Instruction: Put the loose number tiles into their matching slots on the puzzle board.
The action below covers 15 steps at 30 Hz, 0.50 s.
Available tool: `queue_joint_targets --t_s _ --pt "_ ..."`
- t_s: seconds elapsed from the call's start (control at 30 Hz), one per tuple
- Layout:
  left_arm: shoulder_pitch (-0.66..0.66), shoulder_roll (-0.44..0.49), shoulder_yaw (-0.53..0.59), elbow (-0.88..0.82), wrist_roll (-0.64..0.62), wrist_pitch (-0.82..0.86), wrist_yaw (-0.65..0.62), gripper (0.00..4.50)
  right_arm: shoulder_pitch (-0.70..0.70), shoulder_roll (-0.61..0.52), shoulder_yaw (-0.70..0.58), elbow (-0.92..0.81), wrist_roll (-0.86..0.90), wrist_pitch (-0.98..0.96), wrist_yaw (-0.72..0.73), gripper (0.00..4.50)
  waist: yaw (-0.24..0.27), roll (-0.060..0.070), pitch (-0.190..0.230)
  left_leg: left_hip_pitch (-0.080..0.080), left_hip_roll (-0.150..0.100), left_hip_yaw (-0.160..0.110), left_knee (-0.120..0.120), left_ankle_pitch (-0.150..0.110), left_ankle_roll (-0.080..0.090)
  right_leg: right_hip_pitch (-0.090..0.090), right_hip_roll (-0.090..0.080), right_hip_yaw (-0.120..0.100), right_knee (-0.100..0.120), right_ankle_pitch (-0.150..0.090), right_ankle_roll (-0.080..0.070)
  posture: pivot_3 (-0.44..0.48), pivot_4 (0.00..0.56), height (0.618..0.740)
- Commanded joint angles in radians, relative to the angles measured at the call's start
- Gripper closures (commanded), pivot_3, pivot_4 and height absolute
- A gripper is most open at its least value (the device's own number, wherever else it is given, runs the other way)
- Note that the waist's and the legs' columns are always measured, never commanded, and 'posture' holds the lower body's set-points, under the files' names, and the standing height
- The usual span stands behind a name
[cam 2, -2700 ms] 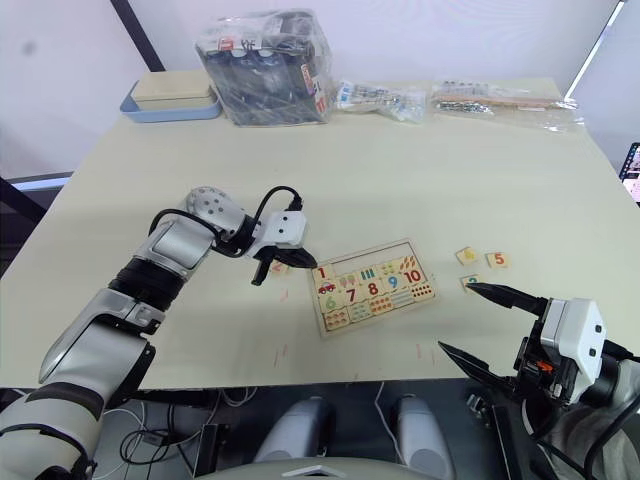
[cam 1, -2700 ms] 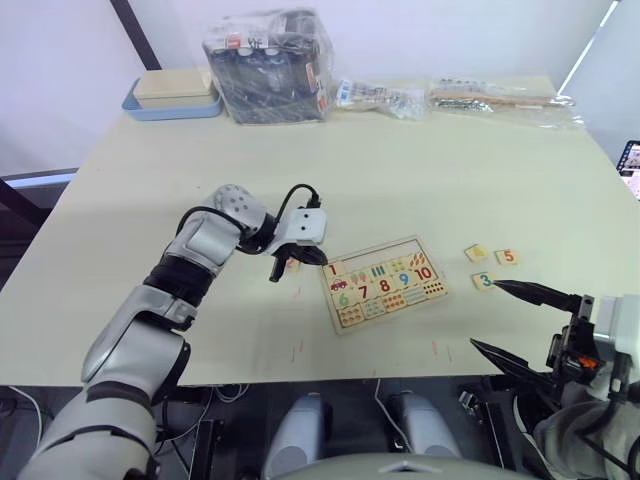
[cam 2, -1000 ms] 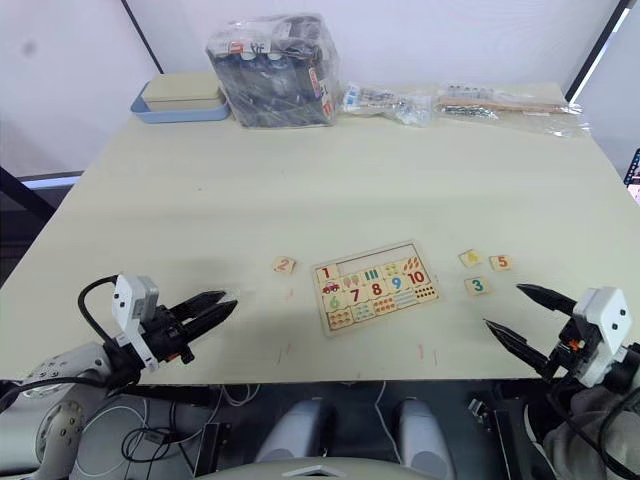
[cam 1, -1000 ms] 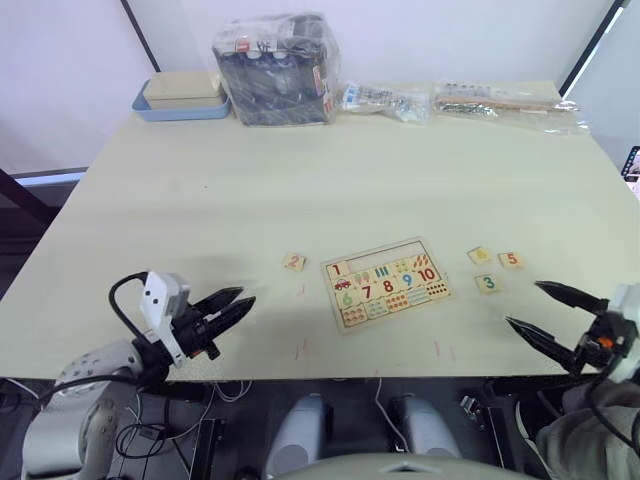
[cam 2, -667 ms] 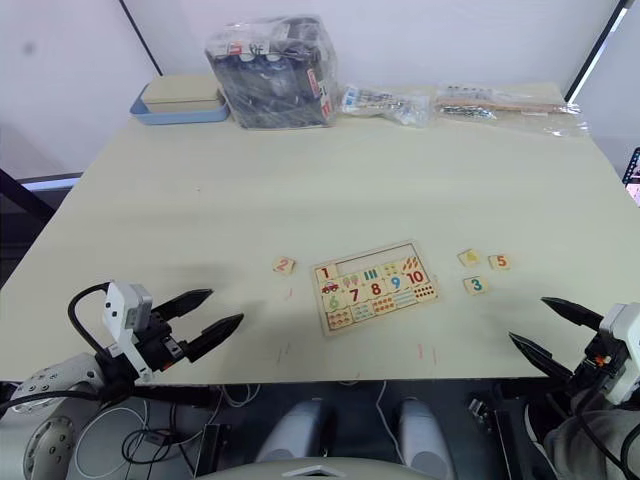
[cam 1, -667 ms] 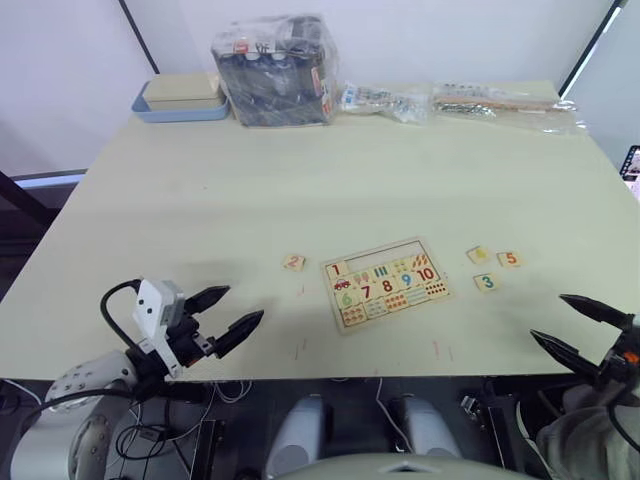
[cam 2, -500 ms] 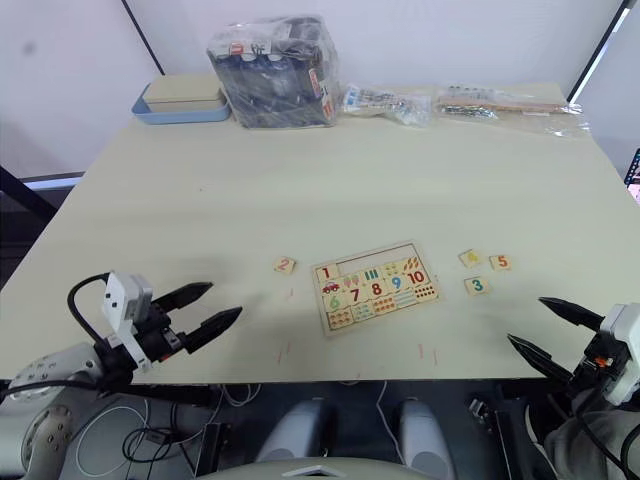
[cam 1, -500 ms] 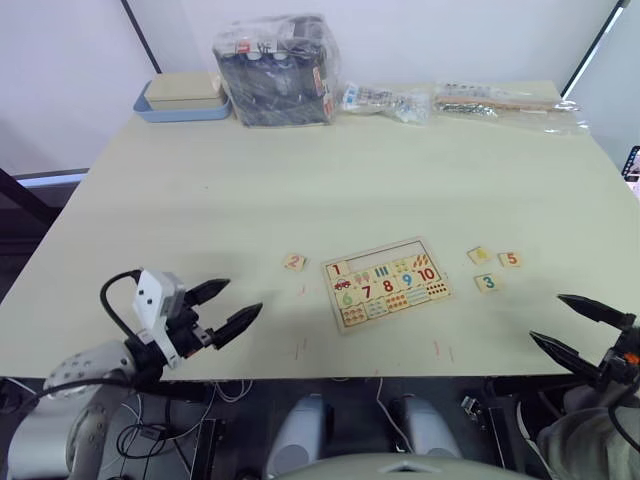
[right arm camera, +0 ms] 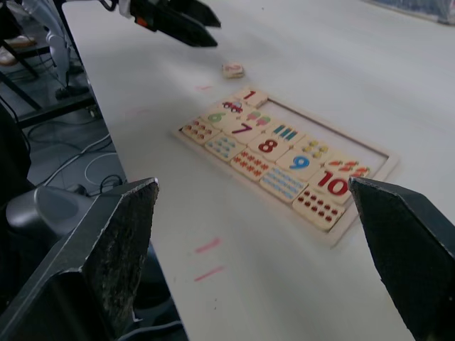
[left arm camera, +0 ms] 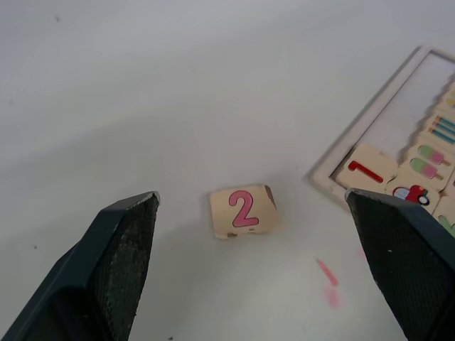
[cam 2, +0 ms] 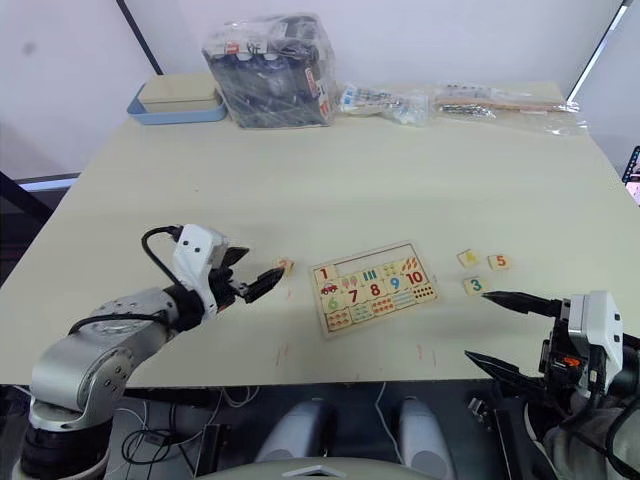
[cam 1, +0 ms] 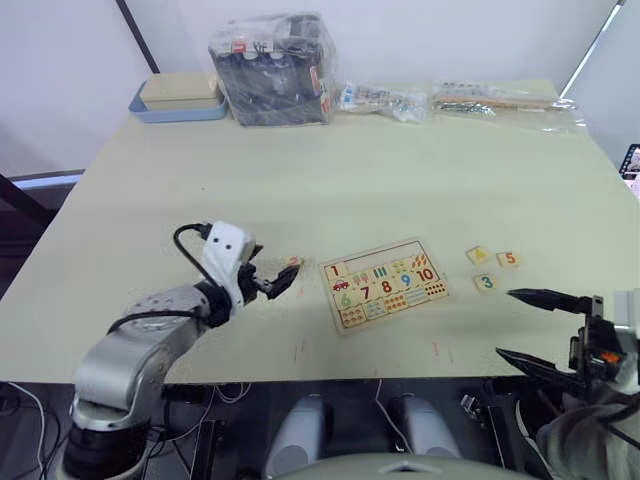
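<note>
Puzzle board [cam 1: 385, 284] lies flat near the front middle of the table [cam 1: 320, 180], slightly rotated. The 1 tile sits in the top row's left slot; the rest of that slot row [cam 1: 388, 254] is bare wood.

Loose tiles: red 2 tile [left arm camera: 243, 211] lies on the table just left of the board, not touching it. Three more sit well right of the board: yellow-digit tile [cam 1: 477, 255], orange 5 tile [cam 1: 508, 259] beside it, green 3 tile [cam 1: 485, 283] just in front of them.

Left end effector [cam 1: 270, 284] is low over the table, fingers spread, with the 2 tile just beyond the tips and lined up between them in the wrist view. No contact.

Right end effector [cam 1: 535, 332] is at the front right table edge, fingers wide apart, holding nothing, upper fingertip near the 3 tile.

Far edge: blue tray [cam 1: 178, 100] with tan box, bagged dark items [cam 1: 272, 68], two clear packets [cam 1: 500, 100].
</note>
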Motion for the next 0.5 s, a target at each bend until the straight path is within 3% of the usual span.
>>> queue_joint_targets --t_s 0.03,0.5 --pt "-0.036 -0.032 -0.041 0.015 0.039 0.081 0.076 0.04 -0.014 -0.011 -0.011 -0.007 0.012 0.001 0.007 0.00 0.001 0.000 0.000 0.000 0.000 0.000 0.000 0.000 0.000 0.000 0.000 0.000 0.000 0.000 0.000 0.000 0.150 0.740" --pt "-0.063 -0.140 -0.194 0.200 0.163 -0.038 0.095 0.04 -0.027 -0.027 -0.023 -0.015 0.013 0.013 0.011 0.00 0.008 0.004 -0.003 0.002 -0.002 -0.002 0.000 0.001 -0.001 0.004 -0.002 -0.001 0.000 -0.002 -0.003 0.000 0.150 0.740"
